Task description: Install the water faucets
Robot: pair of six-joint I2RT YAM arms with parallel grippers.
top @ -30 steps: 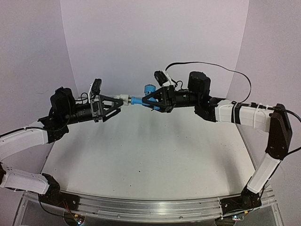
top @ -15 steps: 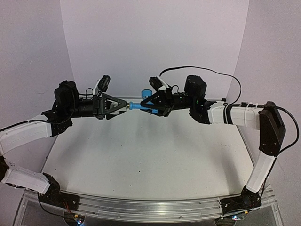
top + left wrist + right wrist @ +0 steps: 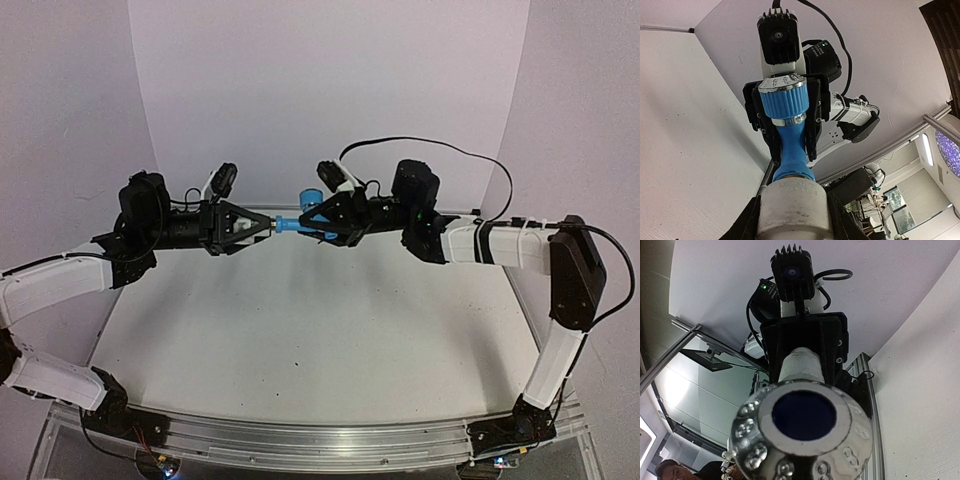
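The blue tap (image 3: 290,225) hangs in the air above the far middle of the tabletop (image 3: 320,330), lying roughly level between the two arms. In the left wrist view its blue stem (image 3: 791,150) widens into a ribbed blue knob (image 3: 784,100) capped by a greyish, studded rim. The right wrist view looks straight into that round end (image 3: 802,417), which has a dark blue centre. The other end of the stem presses against the face of the white fitting (image 3: 795,207), a short pale cylinder set in line with it. From these views I cannot tell whether the stem goes into the fitting or only touches it. The right fingers (image 3: 755,110) are closed onto the tap, their black plates flanking the stem and the knob on both sides. The left fingers (image 3: 751,222) are closed around the white fitting, one dark tip on each side of it. In the top view the two sets of fingers point at each other, tips near, with only the short blue stem showing between them. Behind each set sits a black wrist camera (image 3: 780,37), and a black cable (image 3: 430,145) loops over the right arm. Pale walls (image 3: 330,90) stand around the tabletop.
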